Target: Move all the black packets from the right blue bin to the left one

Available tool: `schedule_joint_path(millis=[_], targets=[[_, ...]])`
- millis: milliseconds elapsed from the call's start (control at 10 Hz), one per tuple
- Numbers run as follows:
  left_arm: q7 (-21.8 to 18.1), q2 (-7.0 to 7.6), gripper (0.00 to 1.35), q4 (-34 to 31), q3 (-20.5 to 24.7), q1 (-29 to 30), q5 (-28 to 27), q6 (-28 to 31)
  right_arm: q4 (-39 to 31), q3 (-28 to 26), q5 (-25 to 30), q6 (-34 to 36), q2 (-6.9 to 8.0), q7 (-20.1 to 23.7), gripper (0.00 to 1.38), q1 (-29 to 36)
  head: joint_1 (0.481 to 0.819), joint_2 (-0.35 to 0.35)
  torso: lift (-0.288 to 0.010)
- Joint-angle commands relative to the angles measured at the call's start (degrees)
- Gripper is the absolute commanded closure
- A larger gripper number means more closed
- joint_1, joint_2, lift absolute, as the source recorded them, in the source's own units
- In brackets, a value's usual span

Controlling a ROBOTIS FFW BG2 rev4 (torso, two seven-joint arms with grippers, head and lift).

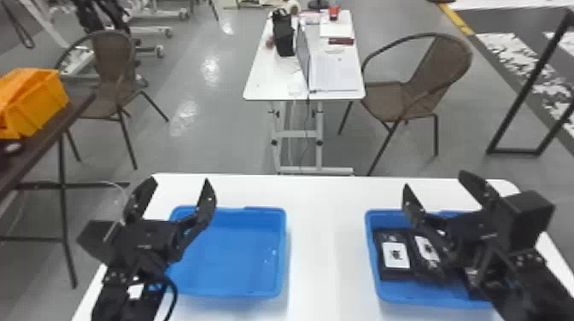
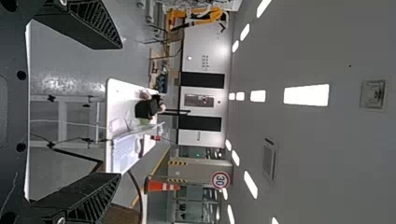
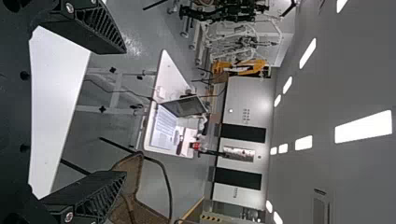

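In the head view my left gripper [image 1: 177,196] is open above the far left part of the left blue bin [image 1: 230,256], which holds no packets. My right gripper [image 1: 440,192] is open above the right blue bin [image 1: 373,273]. Black packets with white labels lie in that bin, one at its left side [image 1: 386,273] and another [image 1: 427,252] beside it; more black shapes are partly hidden under the right arm. The left wrist view has the left gripper [image 2: 116,112] with its fingers wide apart. Between the spread fingers of the right gripper [image 3: 122,112] nothing is held in the right wrist view.
Both bins stand on a white table [image 1: 324,239], with a strip of tabletop between them. Beyond it are another white table [image 1: 273,81] with a laptop and two brown chairs [image 1: 427,81]. A yellow crate [image 1: 38,102] sits on a dark table at the left.
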Motion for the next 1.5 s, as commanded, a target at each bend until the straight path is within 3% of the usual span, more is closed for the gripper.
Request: schedule_joint_path(millis=[0, 200, 500, 700, 1000, 1300, 1400], targets=[[0.0, -0.59, 0.04, -0.5, -0.5, 4.3, 0.6, -0.8, 2.4, -0.2, -3.4, -3.4, 0.83, 0.6, 0.10, 3.0, 0.695, 0.064, 0.000], [2.6, -0.59, 0.07, -2.9, -1.0, 9.2, -0.1, -2.0, 1.6, 0.6, -4.3, -3.3, 1.27, 0.7, 0.10, 5.4, 0.695, 0.074, 0.000], [2.8, -0.59, 0.08, -2.2, -2.5, 6.1, -1.2, -2.4, 1.8, 0.4, -3.4, -2.9, 1.80, 0.7, 0.10, 4.5, 0.695, 0.083, 0.000], [2.8, -0.59, 0.09, -2.2, -2.2, 6.3, -0.9, -2.7, -0.5, 0.4, -0.3, -0.2, 1.98, 0.6, 0.10, 4.6, 0.695, 0.069, 0.000], [2.8, -0.59, 0.09, -1.9, -2.1, 6.3, -0.9, -3.0, -0.2, 0.5, 0.3, -0.1, 2.12, -0.5, 0.12, 4.5, 0.695, 0.069, 0.000], [2.8, -0.59, 0.09, -1.8, -2.1, 6.3, -0.4, -3.1, 6.8, -6.1, -3.7, 1.4, 2.12, -2.0, 0.14, 1.8, 0.695, 0.050, 0.000], [2.8, -0.59, 0.09, -1.7, -2.1, 6.3, -0.4, -3.2, 9.9, -8.4, -3.4, 1.9, 1.45, -1.7, 0.14, 0.1, 0.695, 0.014, 0.000]])
